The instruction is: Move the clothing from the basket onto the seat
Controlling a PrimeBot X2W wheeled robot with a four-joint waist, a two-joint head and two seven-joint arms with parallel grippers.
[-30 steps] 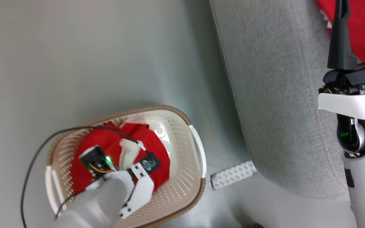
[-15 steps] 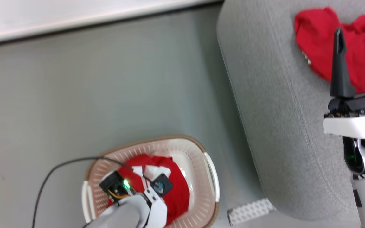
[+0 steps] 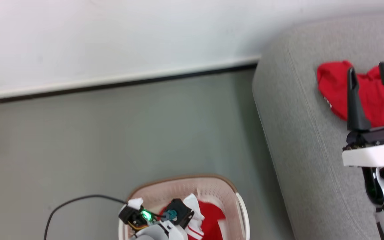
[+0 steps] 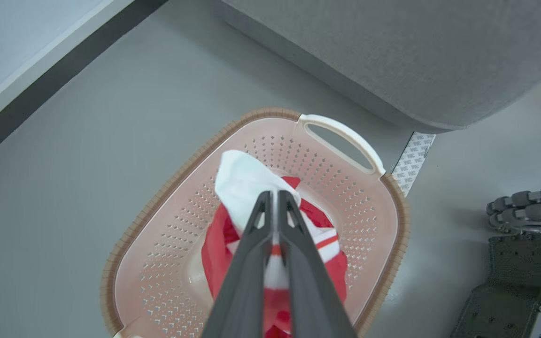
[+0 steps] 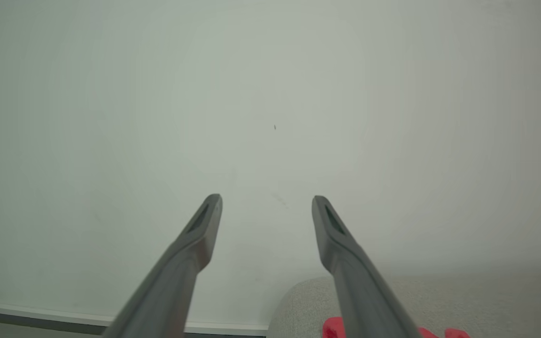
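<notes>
The left pincer [image 4: 274,195] is clenched on a white fold of the striped garment [image 4: 247,180], whose red bulk hangs into the basket [image 4: 181,220] at the centre of the left wrist view. The step in hand, I judge, is the lift-out. Raise it straight up until the trailing cloth clears the brown rim, since a sideways pull now could drag or tip the light basket. Then swing toward the seat [image 3: 298,133] at the right of the head view and let go beside the red garment [image 3: 332,83], which already lies there at upper right. The right pincer [image 3: 367,67] stands released, fingers spread, in front of that garment and holding nothing.

Against the earlier head view the camera has tilted up: wall and skirting now cross the top, and the basket sits at the bottom edge. Within the basket the striped garment no longer lies spread; its white fold is drawn up beside the wrist.
</notes>
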